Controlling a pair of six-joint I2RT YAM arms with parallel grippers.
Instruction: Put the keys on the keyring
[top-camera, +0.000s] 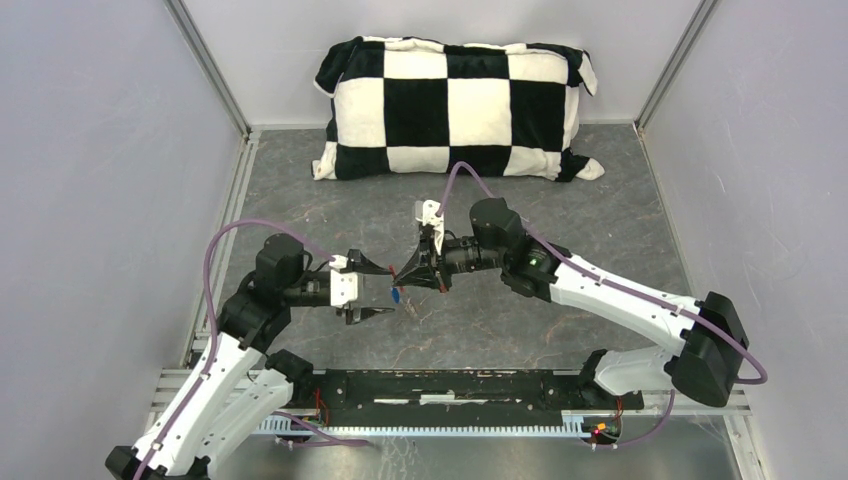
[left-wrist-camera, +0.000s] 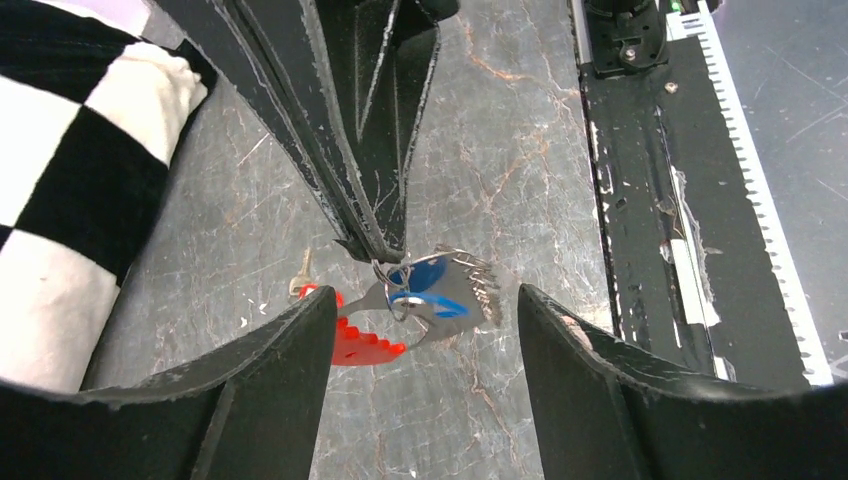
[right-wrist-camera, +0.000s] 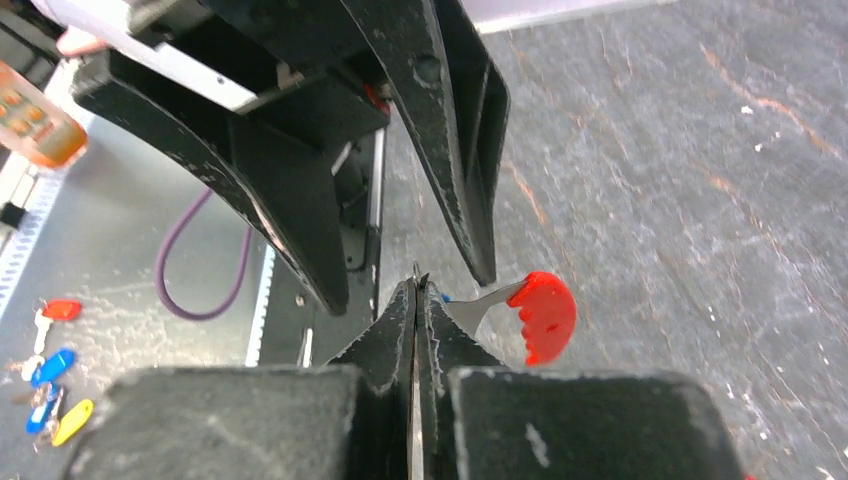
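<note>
While the bunch of small silver metal keys with blue and red plastic tags (top-camera: 398, 295) is hanging above the grey table (top-camera: 560, 320), the overhead view is showing the right gripper (top-camera: 402, 278) pinching it and the left gripper (top-camera: 388, 291) gaping wide, empty, just before it.

Left wrist view: a thin wire keyring (left-wrist-camera: 383, 268) is dangling from the shut right tips.

Right wrist view: spare coloured-tag keys (right-wrist-camera: 50, 365) are lying well apart on a paler surface.

Threading is seemingly underway. Next, the left jaws are needing to close on a key. No container is showing.
</note>
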